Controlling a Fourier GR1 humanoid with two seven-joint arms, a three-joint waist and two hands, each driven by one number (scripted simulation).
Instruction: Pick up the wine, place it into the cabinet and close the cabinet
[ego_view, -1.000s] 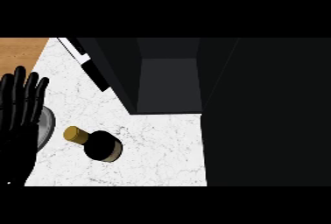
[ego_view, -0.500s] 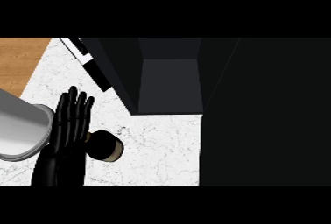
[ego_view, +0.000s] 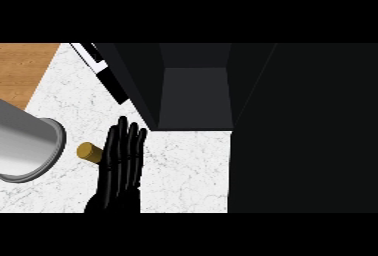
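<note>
— What takes up the most room here?

— The cabinet (ego_view: 196, 85). It stands open at the far side of the view, a dark hollow with a grey floor inside, and its open black door runs down the whole right part of the scene. A separate thing, black with a white edge, stands to the far left.

— And below it?

— The counter (ego_view: 184, 170), white marble with faint grey veins, reaching from the cabinet's mouth toward the near edge. At the far left corner a patch of wooden floor (ego_view: 26, 70) shows past the counter's slanted edge.

— What's the grey cylinder on the left?

— That is an object standing on the counter at the left edge, its round end facing right.

— Which hand is the black one?

— The right hand (ego_view: 122, 160). It lies over the counter just near of the cabinet's left wall, fingers straight, close together and pointing far. It is flat and open, holding nothing that can be seen.

— Where is the wine?

— The wine (ego_view: 90, 152) is on the counter, between the cylinder's end and the hand. Only its gold cap shows, just left of the fingers; the rest is hidden under the hand. Whether the hand touches the bottle I cannot tell.

— The left hand?

— It does not show.
</note>
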